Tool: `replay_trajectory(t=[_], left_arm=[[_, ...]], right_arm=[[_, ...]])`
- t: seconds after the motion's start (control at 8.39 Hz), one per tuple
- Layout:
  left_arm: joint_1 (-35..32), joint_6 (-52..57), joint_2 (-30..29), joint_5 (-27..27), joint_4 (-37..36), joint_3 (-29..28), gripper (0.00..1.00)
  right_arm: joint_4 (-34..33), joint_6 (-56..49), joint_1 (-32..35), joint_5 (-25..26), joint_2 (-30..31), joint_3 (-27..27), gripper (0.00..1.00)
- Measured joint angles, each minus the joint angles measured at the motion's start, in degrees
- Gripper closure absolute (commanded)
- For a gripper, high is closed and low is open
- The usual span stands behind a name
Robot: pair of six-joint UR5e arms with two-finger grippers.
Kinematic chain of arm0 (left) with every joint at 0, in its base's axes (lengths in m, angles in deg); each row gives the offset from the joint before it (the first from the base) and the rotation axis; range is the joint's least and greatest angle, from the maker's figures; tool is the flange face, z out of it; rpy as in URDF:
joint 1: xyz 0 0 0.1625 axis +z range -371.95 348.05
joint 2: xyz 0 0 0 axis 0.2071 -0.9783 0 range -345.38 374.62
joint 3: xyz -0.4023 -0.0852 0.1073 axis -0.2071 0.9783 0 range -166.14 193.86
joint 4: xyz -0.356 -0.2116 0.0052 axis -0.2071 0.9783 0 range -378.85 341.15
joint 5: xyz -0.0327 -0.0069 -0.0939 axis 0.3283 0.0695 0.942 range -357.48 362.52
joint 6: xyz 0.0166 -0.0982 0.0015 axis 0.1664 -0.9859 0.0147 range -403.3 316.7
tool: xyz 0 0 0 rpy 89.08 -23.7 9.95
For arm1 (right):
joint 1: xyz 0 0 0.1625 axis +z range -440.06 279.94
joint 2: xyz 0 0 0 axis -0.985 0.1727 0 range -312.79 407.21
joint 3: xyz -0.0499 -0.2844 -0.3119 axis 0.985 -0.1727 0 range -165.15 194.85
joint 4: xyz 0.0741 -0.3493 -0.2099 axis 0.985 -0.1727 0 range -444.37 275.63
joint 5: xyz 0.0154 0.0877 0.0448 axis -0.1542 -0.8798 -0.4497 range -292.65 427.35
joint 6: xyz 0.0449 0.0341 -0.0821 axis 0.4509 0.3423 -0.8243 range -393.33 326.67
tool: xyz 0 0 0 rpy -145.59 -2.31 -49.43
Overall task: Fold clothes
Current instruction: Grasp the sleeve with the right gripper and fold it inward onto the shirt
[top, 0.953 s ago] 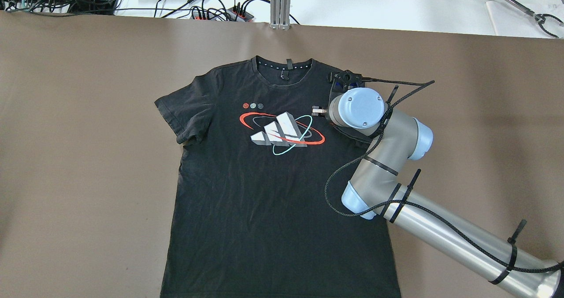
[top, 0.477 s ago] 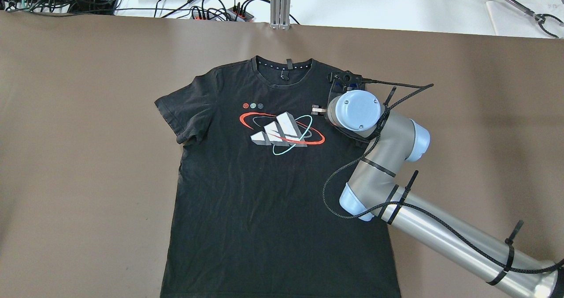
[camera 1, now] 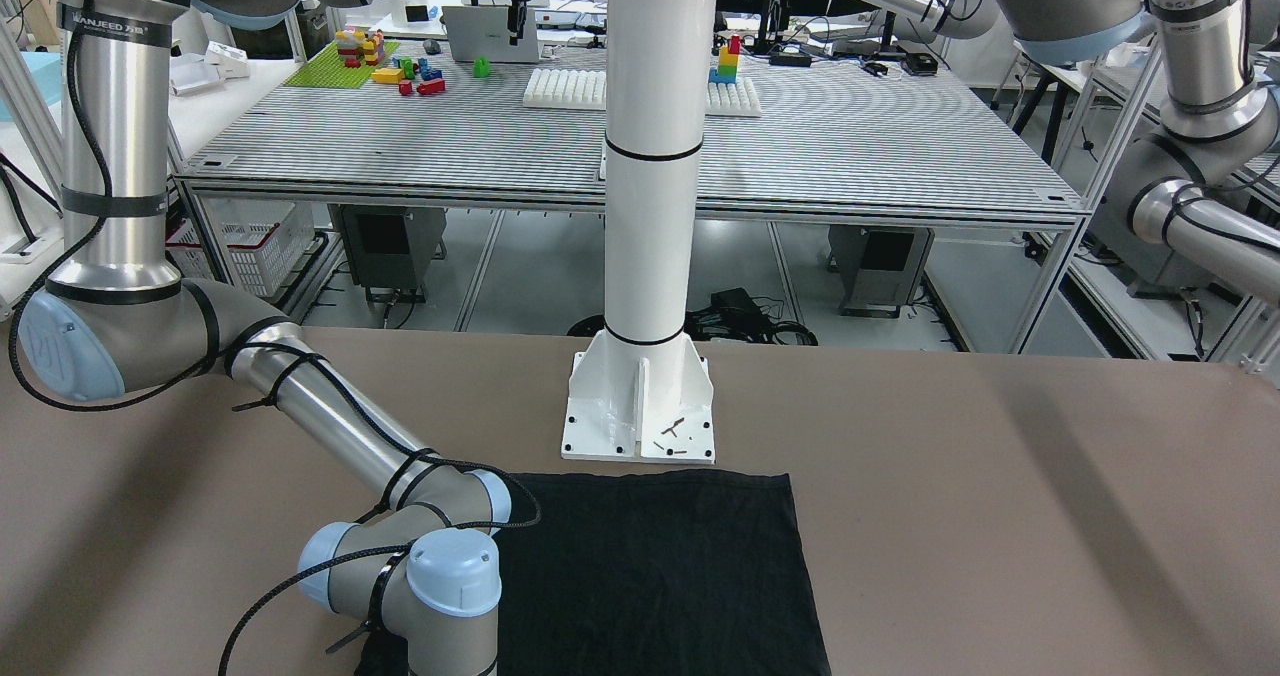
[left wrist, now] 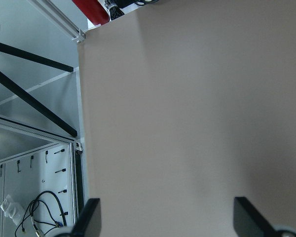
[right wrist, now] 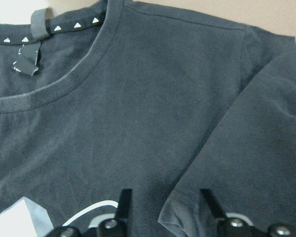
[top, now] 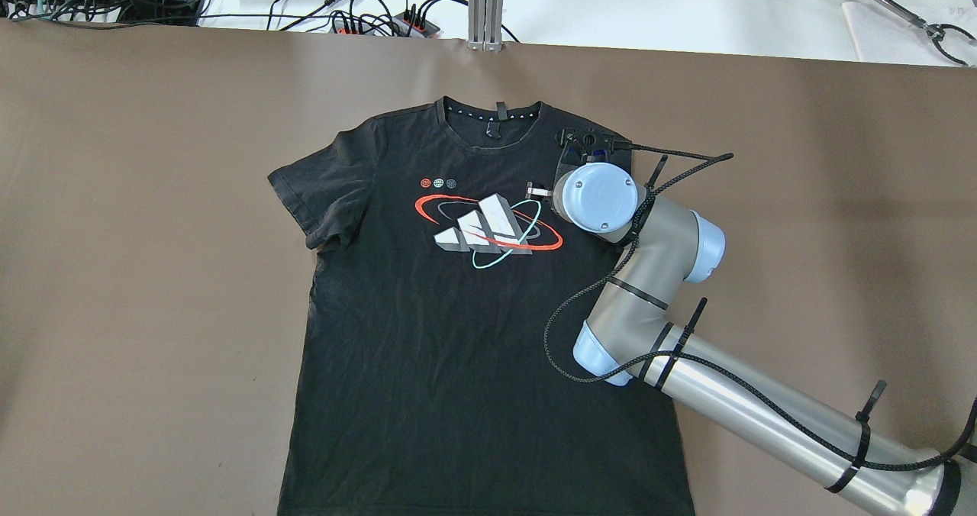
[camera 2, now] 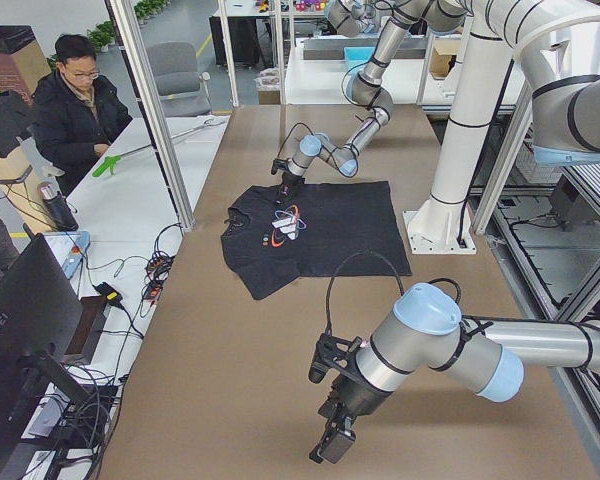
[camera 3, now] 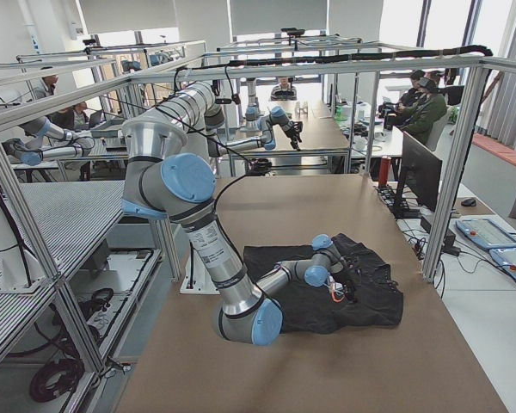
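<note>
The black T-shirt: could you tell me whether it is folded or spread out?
Partly folded, with one sleeve turned in: the T-shirt lies flat, print up, full length from collar to hem.

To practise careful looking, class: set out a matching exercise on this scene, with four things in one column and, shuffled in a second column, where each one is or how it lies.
Things:
1. T-shirt
2. white pole
3. left gripper
4. right gripper

Places and states:
A. open, above bare table
B. low over the shirt's chest
C. lying on the table, front up
D. upright, just beyond the shirt's hem

Pairs: 1-C, 2-D, 3-A, 4-B
</note>
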State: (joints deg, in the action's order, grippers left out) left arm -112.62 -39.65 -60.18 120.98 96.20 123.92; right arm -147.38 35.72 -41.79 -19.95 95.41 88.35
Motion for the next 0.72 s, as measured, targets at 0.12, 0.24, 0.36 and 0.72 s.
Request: replay_trajectory(t=[0.12, 0.24, 0.36, 0.72], left_arm=[[0.02, 0.1, 0.06, 0.02, 0.0, -0.09, 0.06], [0.02, 0.17, 0.18, 0.03, 0.0, -0.14, 0.06], [0.03, 0.24, 0.28, 0.05, 0.03, -0.16, 0.06], [0.03, 0.31, 0.35, -0.07, 0.07, -0.1, 0.06]], right_arm=[[0.01, -1.51, 0.21, -0.1, 0.09, 0.0, 0.06], [0.01, -2.29, 0.35, -0.31, 0.31, 0.08, 0.06], [0.05, -2.64, 0.43, -0.66, 1.03, 0.41, 0.06], [-0.11, -2.83, 0.43, -2.02, 6.52, 5.86, 0.06]])
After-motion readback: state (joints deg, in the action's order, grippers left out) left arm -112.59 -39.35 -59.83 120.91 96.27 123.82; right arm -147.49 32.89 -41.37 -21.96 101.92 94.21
